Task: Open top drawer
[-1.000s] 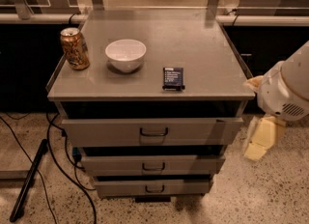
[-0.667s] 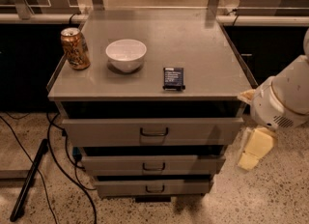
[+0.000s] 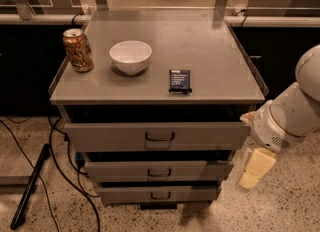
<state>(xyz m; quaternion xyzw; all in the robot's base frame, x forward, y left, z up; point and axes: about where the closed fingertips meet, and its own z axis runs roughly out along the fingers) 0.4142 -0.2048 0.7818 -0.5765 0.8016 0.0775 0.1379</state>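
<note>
The top drawer (image 3: 110, 137) is the widest grey front of the cabinet, just under the tabletop, with a dark loop handle (image 3: 160, 137) at its centre. A dark gap shows above its front. Two narrower drawer fronts (image 3: 120, 170) (image 3: 125, 194) sit below it. My gripper (image 3: 255, 169) is cream-coloured and hangs below the white arm (image 3: 292, 118), to the right of the cabinet, level with the middle drawer and touching nothing. It is well right of the top drawer's handle.
On the cabinet top (image 3: 210, 51) stand a gold can (image 3: 78, 50) at the left, a white bowl (image 3: 130, 56) and a small dark box (image 3: 179, 81). Black cables (image 3: 55, 141) and a dark rod (image 3: 29, 188) lie on the floor at the left. Counters run behind.
My arm and gripper have moved down and a little left, closer to the cabinet's right side. The drawers and the things on top have not moved.
</note>
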